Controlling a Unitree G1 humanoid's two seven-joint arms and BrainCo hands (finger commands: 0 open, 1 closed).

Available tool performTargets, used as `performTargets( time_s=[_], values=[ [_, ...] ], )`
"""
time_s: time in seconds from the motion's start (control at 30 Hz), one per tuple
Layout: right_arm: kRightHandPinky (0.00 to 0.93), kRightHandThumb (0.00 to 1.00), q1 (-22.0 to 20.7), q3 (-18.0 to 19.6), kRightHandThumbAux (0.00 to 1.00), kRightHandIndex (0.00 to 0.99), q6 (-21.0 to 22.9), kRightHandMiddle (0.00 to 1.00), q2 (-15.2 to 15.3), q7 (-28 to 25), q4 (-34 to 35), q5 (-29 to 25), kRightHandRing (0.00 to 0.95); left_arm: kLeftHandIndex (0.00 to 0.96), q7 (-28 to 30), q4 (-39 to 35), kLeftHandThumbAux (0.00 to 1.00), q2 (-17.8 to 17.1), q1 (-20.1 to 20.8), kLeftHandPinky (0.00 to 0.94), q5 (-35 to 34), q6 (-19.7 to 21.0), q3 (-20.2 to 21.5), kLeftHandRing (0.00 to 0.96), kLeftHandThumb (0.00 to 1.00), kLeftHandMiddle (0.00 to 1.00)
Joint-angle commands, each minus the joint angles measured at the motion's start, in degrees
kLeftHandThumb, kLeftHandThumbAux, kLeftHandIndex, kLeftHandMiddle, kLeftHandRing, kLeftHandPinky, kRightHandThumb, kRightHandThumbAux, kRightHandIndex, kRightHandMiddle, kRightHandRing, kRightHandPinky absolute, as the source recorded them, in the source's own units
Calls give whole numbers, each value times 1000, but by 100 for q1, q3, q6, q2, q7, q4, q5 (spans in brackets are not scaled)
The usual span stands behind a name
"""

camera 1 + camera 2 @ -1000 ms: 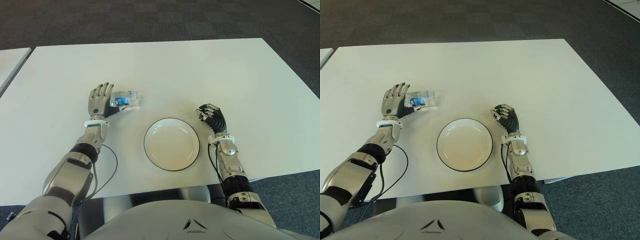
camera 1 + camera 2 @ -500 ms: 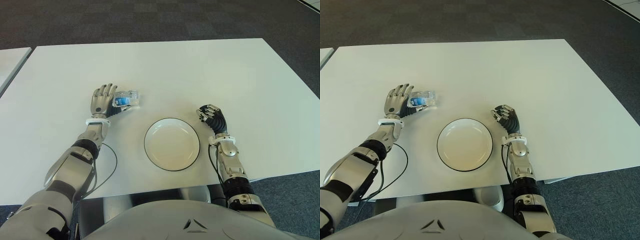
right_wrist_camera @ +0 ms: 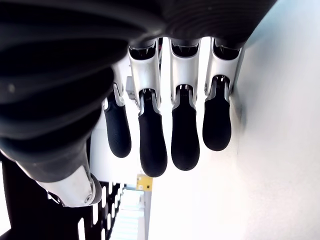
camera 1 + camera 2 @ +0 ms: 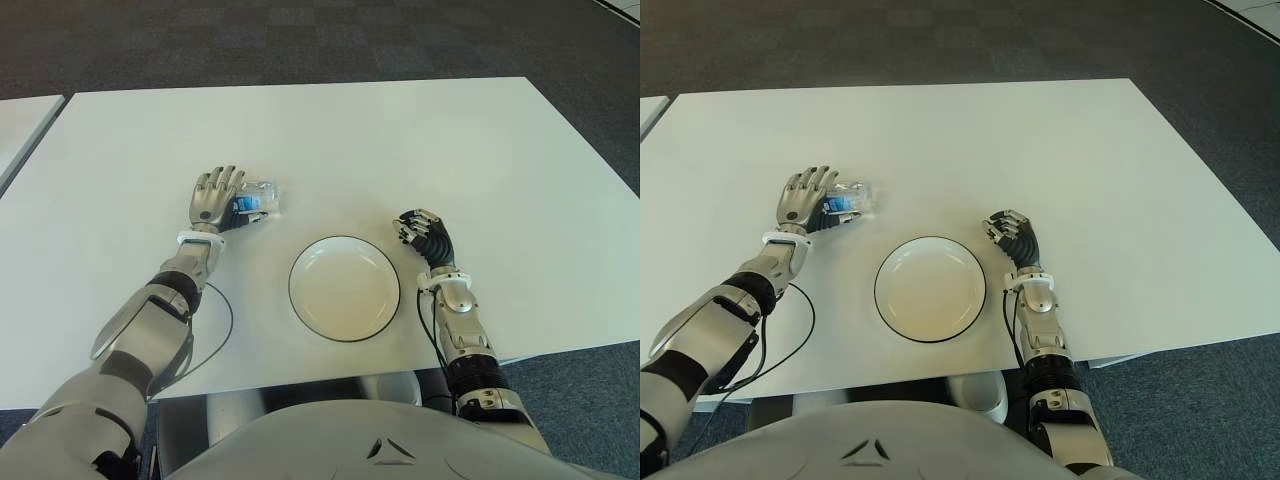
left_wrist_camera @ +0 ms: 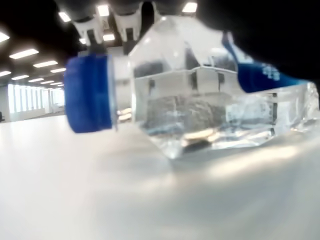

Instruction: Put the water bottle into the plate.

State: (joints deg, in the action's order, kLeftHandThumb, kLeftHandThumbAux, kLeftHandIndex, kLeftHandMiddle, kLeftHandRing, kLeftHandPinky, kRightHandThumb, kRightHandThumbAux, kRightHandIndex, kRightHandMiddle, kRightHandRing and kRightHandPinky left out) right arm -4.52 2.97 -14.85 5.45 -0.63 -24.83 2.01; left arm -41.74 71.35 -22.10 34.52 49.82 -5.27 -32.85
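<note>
From the left eye view, the water bottle (image 4: 259,196) lies on its side on the white surface (image 4: 400,140), to the far left of the plate (image 4: 344,288) and apart from it. Its long axis runs left to right, and its left end is covered by the left hand (image 4: 213,199), whose fingers are open and straight. The left hand is plainly the nearer one; the right hand (image 4: 423,233) shows just right of the plate, well away from the bottle.

The right eye view gives the same layout: bottle (image 4: 849,198) on the plate's (image 4: 930,288) far-left side, left hand (image 4: 805,198) laid over one end of it.

In the left wrist view the bottle (image 5: 210,105) fills the frame, lying flat on the surface with its blue cap (image 5: 89,93) to one side. Fingertips show beyond it, but the hand has not closed on it.

In the right wrist view the right hand's fingers (image 3: 152,135) are curled together, holding nothing.
</note>
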Motion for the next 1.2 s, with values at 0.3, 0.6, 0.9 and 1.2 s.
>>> performTargets(
  time_s=[0.3, 0.6, 0.9, 1.2],
  values=[
    [609, 708, 174, -25, 729, 433, 226, 587, -27, -16, -6, -19, 601, 0, 339, 339, 327, 98, 169, 0, 354, 276, -703, 0, 629, 0],
    [609, 707, 221, -15, 729, 433, 307, 583, -36, -13, 95, -29, 600, 0, 649, 679, 374, 181, 293, 0, 335, 283, -892, 0, 639, 0],
    [610, 707, 271, -12, 729, 433, 321, 593, -9, -64, 157, -45, 604, 0, 1073, 726, 436, 186, 380, 0, 376, 331, -1099, 0, 633, 0],
    [610, 707, 307, 21, 729, 433, 334, 597, -28, -94, 189, -93, 607, 0, 1643, 785, 480, 93, 334, 0, 146, 147, -1022, 0, 631, 15]
  ],
)
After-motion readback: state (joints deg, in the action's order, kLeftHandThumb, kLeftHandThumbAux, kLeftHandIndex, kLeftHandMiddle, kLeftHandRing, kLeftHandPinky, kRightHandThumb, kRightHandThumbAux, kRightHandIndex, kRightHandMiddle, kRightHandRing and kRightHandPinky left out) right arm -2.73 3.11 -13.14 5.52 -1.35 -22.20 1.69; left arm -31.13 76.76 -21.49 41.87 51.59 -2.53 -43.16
